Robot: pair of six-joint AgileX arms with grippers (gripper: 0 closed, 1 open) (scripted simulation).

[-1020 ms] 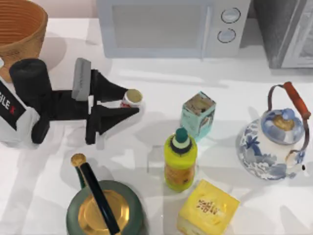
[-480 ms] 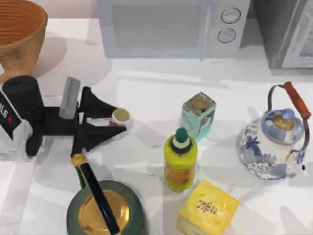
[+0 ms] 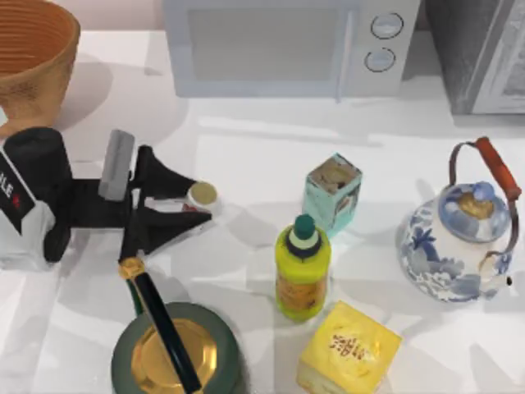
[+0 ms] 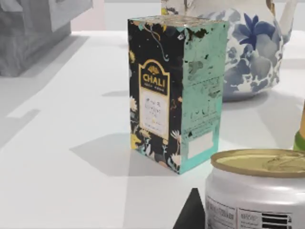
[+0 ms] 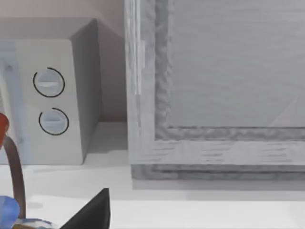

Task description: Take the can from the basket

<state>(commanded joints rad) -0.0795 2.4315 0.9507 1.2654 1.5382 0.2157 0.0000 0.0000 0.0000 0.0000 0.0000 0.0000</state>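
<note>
Left end effector (image 3: 199, 202) is seen at the counter's (image 3: 246, 156) left side in the top view, its two dark fingers (image 3: 176, 179) set on either side of the can (image 3: 202, 195) and clamped on it. Can is seen upright, pale gold top up, low over the counter or on it; which one can't be told. It is well apart from the basket (image 3: 33, 49), which sits at the far left corner w/ ribbed inner walls. In the left wrist view the can (image 4: 257, 191) is shown close up, w/ a teal carton (image 4: 176, 90) standing upright beyond it and a blue-and-white teapot (image 4: 248, 47) farther back. Just near the end effector, toward the front edge, a dark green kettle (image 3: 176, 353) w/ gold lid is seen. Yellow bottle (image 3: 303, 267) w/ green cap stands mid-counter, a yellow box (image 3: 349, 349) just beside it. Microwave (image 3: 287, 45) is set at the back. Right end effector's state can't be told: one dark finger tip (image 5: 93, 212) is seen in the right wrist view, facing the microwave's dials (image 5: 50, 100).
</note>
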